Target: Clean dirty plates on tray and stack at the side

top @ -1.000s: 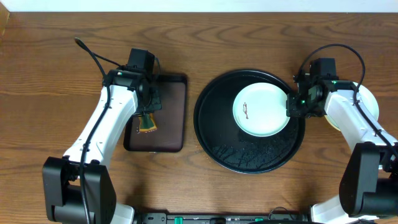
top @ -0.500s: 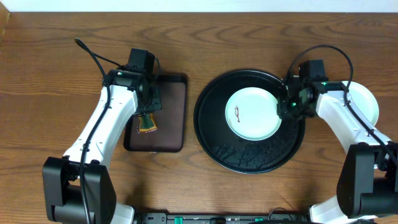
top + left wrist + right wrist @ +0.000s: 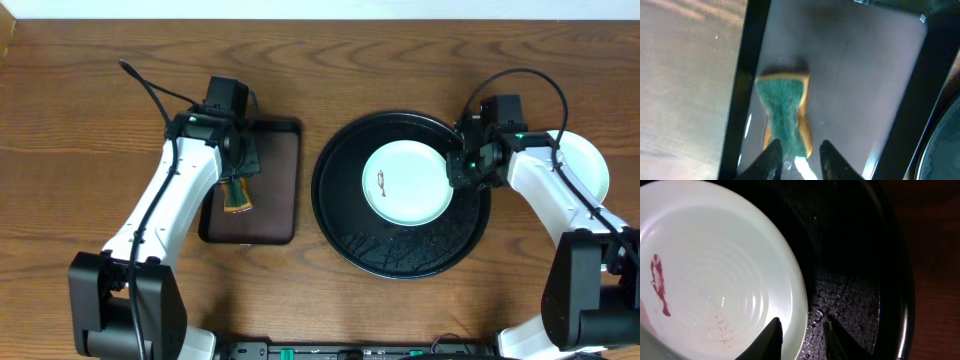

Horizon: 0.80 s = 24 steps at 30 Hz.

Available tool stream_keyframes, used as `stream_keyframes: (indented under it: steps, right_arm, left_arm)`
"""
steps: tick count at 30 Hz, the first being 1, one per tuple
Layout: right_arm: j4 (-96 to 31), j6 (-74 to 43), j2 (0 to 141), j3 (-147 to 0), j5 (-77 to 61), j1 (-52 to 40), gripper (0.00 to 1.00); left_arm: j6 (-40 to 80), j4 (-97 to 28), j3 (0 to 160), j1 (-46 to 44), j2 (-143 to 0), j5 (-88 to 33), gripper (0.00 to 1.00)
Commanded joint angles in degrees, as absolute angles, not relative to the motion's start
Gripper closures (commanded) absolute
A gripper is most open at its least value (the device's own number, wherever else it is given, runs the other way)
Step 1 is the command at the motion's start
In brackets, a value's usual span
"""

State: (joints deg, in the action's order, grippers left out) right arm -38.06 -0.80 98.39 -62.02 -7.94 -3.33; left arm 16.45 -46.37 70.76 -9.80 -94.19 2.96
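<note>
A pale mint-white plate (image 3: 410, 190) with a reddish-brown smear (image 3: 383, 180) lies in the middle of the round black tray (image 3: 400, 252). My right gripper (image 3: 456, 172) is open at the plate's right rim. In the right wrist view one finger is over the plate (image 3: 715, 270), the other over the tray floor (image 3: 855, 280), and the gripper (image 3: 802, 330) straddles the rim. Another pale plate (image 3: 590, 165) lies on the tabletop right of the tray, partly hidden by my right arm. My left gripper (image 3: 238, 176) is open.
My left gripper (image 3: 799, 152) hangs over a rectangular dark-brown tray (image 3: 275, 180), its fingers either side of the near end of a green and yellow sponge (image 3: 785, 115) lying there. The sponge (image 3: 236, 196) sits by that tray's left rim. Wood-grain tabletop surrounds both trays.
The smeared plate has moved left to the middle of the black tray, with my right gripper at its rim. The left arm and sponge have not moved.
</note>
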Motion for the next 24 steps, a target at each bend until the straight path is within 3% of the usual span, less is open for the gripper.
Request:
stream_keyframes:
  steps: [1, 9, 24]
  right_arm:
    - [-37.9, -0.4, 97.9, -61.4, -7.6, -3.5, 0.73]
    - [-37.9, -0.4, 97.9, -61.4, -7.5, -3.5, 0.70]
    - [-38.2, -0.4, 97.9, -61.4, -7.5, -3.5, 0.68]
  left_arm:
    - [16.3, -44.3, 67.9, -9.7, -94.5, 3.1, 0.70]
    - [20.6, -40.7, 63.4, -9.7, -94.9, 8.8, 0.59]
    - [20.7, -28.4, 54.3, -9.7, -100.0, 8.0, 0.56]
